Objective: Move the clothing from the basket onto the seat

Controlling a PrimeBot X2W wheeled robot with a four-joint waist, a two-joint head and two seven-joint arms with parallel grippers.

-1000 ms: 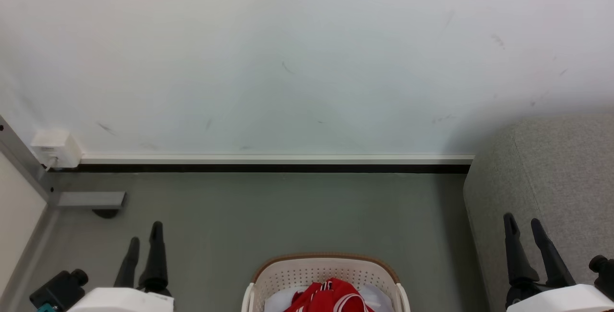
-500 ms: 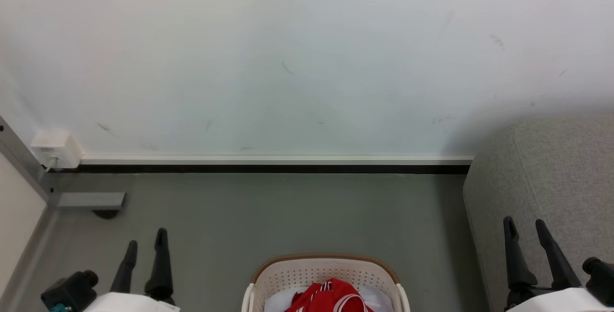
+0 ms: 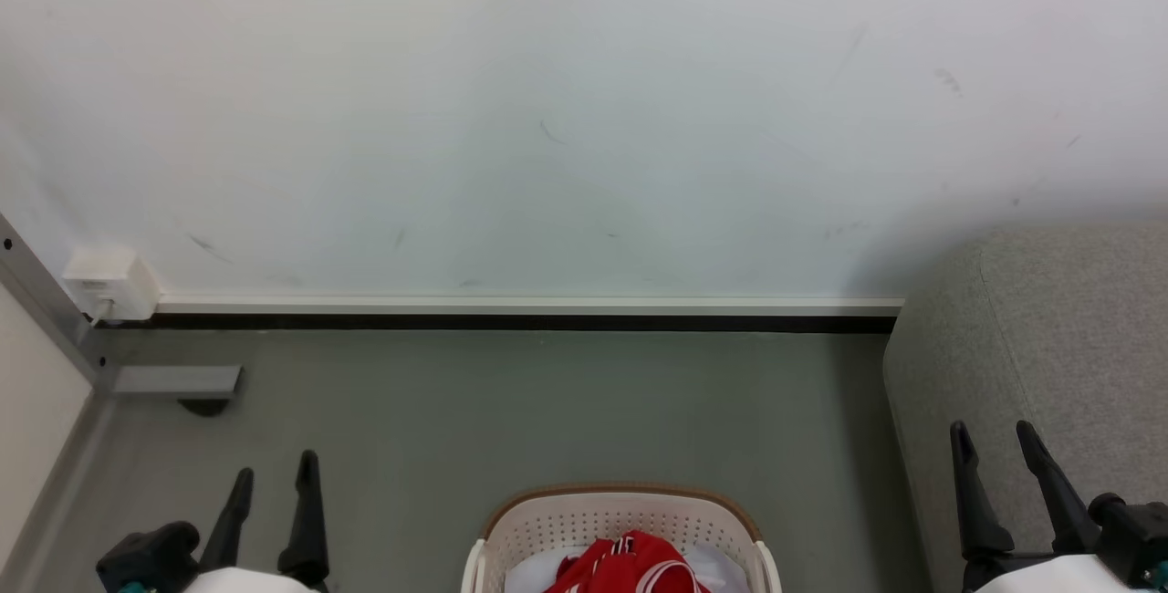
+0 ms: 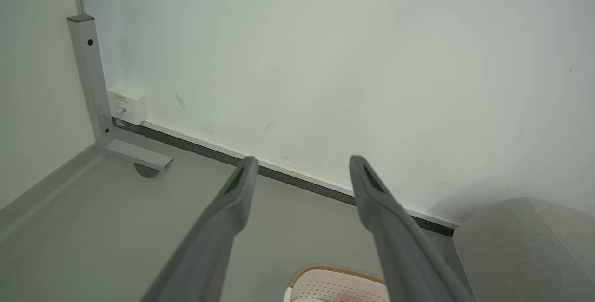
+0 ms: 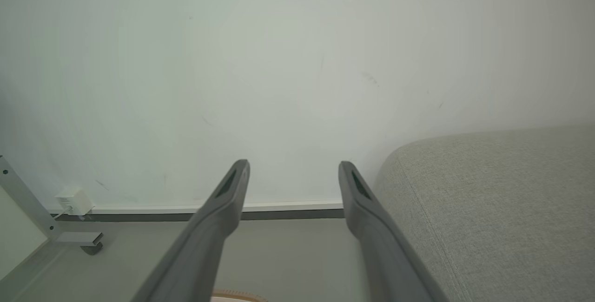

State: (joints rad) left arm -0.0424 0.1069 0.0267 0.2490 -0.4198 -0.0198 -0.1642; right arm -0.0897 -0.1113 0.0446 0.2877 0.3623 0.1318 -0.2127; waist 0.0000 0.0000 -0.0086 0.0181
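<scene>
My left gripper (image 3: 274, 473) and right gripper (image 3: 993, 434) are hanging spread, empty. The clothing (image 3: 630, 566) in the basket (image 3: 520, 529) is looking limp and light; I'm favouring pinching its bunched top.

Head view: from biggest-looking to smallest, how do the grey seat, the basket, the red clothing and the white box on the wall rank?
1. seat
2. basket
3. red clothing and white wall box: about alike, so unranked.
The picture's edge crops all but the box.
</scene>
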